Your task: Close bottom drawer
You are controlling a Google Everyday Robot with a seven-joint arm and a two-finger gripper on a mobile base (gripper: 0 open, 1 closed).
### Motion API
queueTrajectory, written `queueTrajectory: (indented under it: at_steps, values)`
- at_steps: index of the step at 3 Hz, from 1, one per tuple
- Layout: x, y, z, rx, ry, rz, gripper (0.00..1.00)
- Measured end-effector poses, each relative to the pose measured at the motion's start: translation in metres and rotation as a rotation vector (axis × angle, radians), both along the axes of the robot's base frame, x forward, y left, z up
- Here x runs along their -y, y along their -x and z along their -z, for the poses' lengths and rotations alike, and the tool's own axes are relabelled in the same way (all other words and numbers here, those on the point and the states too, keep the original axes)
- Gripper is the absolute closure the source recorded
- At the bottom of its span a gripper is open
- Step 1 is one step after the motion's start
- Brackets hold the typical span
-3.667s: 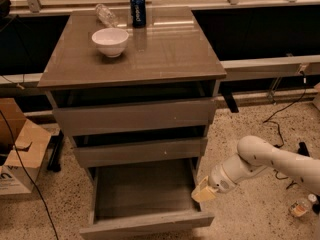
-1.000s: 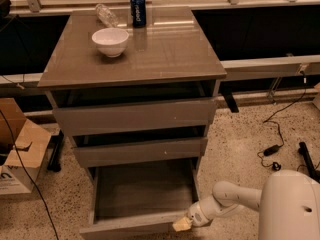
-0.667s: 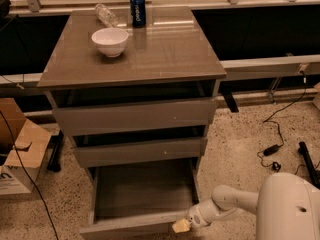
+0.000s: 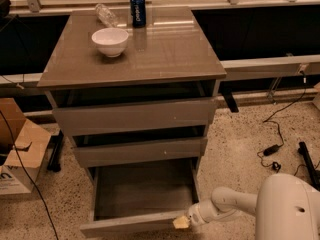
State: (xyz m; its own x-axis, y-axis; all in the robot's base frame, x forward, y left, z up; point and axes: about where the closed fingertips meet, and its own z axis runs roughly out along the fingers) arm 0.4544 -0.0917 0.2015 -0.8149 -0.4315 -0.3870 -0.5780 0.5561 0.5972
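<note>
The bottom drawer (image 4: 135, 225) of the grey-brown cabinet is pulled far out, its shallow box (image 4: 145, 189) open and holding nothing. Its flat front runs along the lower edge of the view. My gripper (image 4: 181, 222) is at the right end of that front, its pale tip touching the drawer's front edge. The white arm (image 4: 235, 204) reaches in from the lower right. The two drawers above, the middle one (image 4: 140, 151) and the top one (image 4: 135, 116), stand slightly out from the cabinet.
On the cabinet top (image 4: 170, 54) stand a white bowl (image 4: 110, 41), a blue can (image 4: 138, 10) and a lying clear bottle (image 4: 106, 15). A cardboard box (image 4: 20, 149) sits on the floor at the left. Cables (image 4: 280, 144) lie on the speckled floor at the right.
The arm swung from beside the drawer's right side down to its front edge. Over the last second the gripper has stayed at the front's right end; the drawer has moved slightly inward.
</note>
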Motion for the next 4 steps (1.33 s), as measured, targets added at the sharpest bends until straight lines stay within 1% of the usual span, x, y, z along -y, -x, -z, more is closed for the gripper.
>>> queueTrajectory:
  at_steps: [1,2,3,4]
  values:
    - [-0.008,-0.021,0.002,0.048,0.012,0.057,1.00]
    - [-0.011,-0.022,0.003,0.050,0.007,0.057,1.00]
    - [-0.024,-0.038,0.021,0.095,0.016,0.079,1.00]
    - [-0.026,-0.042,0.022,0.106,0.016,0.080,1.00]
